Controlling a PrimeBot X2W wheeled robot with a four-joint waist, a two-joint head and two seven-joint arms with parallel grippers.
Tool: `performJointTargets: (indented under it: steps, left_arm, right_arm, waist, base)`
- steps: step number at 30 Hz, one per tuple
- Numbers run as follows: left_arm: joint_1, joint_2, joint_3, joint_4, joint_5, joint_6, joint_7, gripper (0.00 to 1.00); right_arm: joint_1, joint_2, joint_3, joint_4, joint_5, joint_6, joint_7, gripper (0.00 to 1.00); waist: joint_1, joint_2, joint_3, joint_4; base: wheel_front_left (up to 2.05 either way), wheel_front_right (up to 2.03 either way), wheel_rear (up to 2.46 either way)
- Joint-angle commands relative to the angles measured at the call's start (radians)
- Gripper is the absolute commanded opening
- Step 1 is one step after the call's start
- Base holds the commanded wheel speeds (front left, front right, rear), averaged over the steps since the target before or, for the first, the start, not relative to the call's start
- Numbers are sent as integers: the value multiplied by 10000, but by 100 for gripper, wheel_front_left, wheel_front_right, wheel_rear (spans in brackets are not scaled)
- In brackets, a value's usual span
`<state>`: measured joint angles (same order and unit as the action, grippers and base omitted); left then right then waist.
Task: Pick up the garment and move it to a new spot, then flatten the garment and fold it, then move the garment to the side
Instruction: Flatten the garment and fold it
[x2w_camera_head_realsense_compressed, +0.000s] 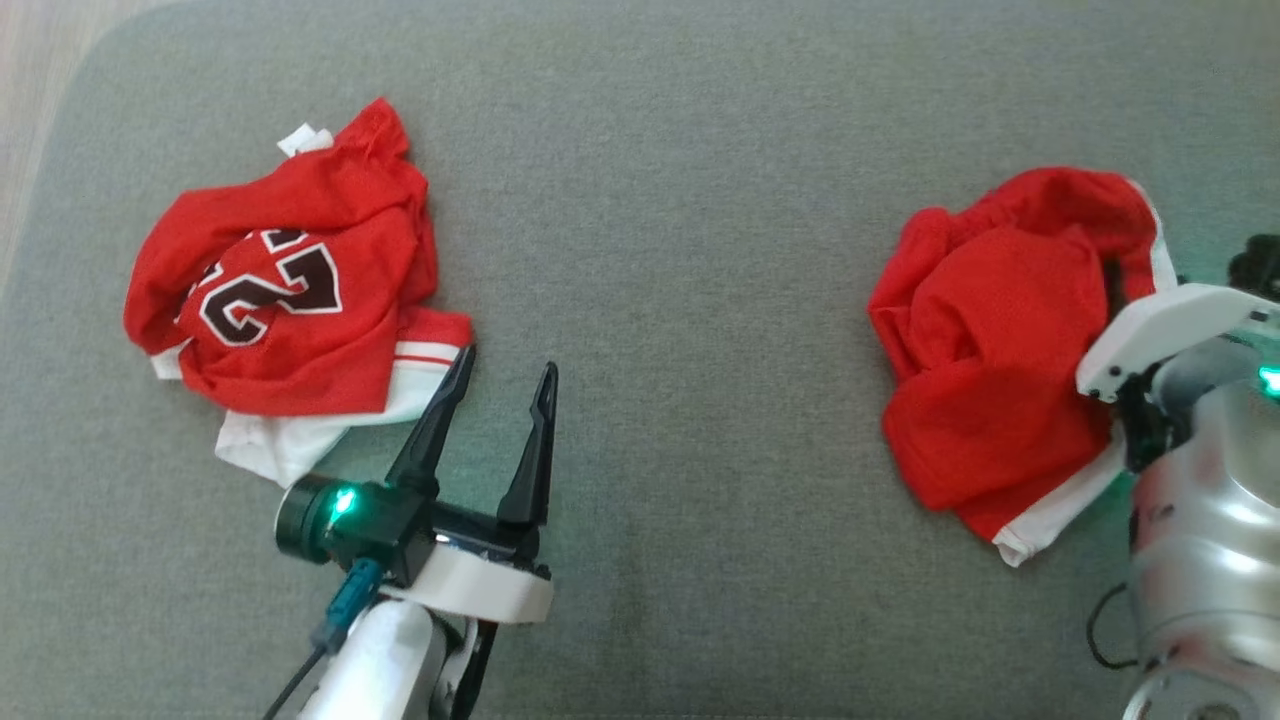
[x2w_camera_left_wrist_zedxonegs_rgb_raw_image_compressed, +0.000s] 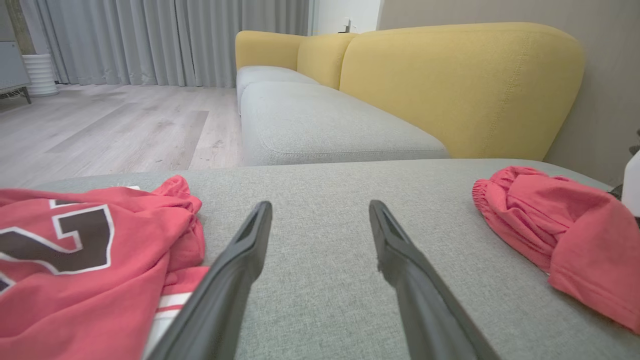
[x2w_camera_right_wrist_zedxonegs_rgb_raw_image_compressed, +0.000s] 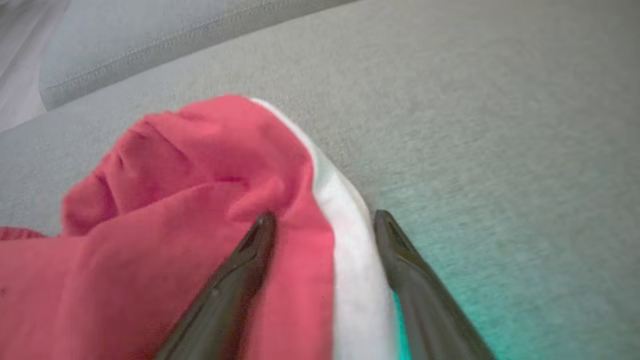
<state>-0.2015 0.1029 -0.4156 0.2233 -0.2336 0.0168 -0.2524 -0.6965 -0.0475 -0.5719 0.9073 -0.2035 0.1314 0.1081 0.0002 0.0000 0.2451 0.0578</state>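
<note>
Head view: a crumpled red jersey (x2w_camera_head_realsense_compressed: 290, 290) with a dark number lay at the left of a grey cushion (x2w_camera_head_realsense_compressed: 680, 200), and red shorts (x2w_camera_head_realsense_compressed: 990, 340) with white trim lay bunched well apart at the right. The left pincer (x2w_camera_head_realsense_compressed: 508, 360) was just beside the jersey's white hem, its fingers spread and holding nothing. The right arm (x2w_camera_head_realsense_compressed: 1150, 340) reached over the shorts' right edge, with its fingers hidden.

Left wrist view: the spread fingers pointed across bare cushion between the jersey at the left and the shorts at the right. Beyond were a yellow-backed sofa (x2w_camera_left_wrist_zedxonegs_rgb_raw_image_compressed: 460, 85), a wood floor (x2w_camera_left_wrist_zedxonegs_rgb_raw_image_compressed: 110, 125) and grey curtains (x2w_camera_left_wrist_zedxonegs_rgb_raw_image_compressed: 150, 40).

Right wrist view, blurred: the right pincer (x2w_camera_right_wrist_zedxonegs_rgb_raw_image_compressed: 324, 216) was spread over the shorts' edge. One finger was above the red cloth, the other was by the cushion, and the white trim (x2w_camera_right_wrist_zedxonegs_rgb_raw_image_compressed: 350, 225) lay between them. I could not tell whether it was touching
</note>
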Motion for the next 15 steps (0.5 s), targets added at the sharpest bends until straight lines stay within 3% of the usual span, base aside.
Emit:
performJointTargets:
  steps: [1,5,6,7,8,15]
  left_arm:
    - [-390,-61,494,-240,183,-95,-93,100]
    - [-402,-115,601,-220,279,-170,-93,100]
    - [-411,-132,632,-216,309,-193,-93,100]
    - [-424,-150,660,-209,336,-216,-93,100]
    - [-441,-167,687,-199,363,-233,-93,100]
    - [-454,-313,846,-131,459,-345,-93,100]
  right_arm:
    - [-618,-27,109,161,-235,-7,50,100]
    - [-776,-27,5,675,-576,-7,134,100]
    - [-827,-30,-24,830,-670,-7,198,95]
    - [-877,-75,-7,961,-801,-7,266,11]
    - [-956,-158,68,992,-947,-7,181,0]
    - [-2093,-762,678,817,-1156,-7,-1283,0]
  waist:
    - [-2,0,133,95]
    - [-2,0,207,127]
    - [-2,0,230,134]
    - [-2,0,252,140]
    - [-2,0,274,145]
    - [-2,0,68,155]
  base:
    - [0,0,0]
    - [0,0,0]
    - [0,0,0]
    - [0,0,0]
    - [0,0,0]
    - [0,0,0]
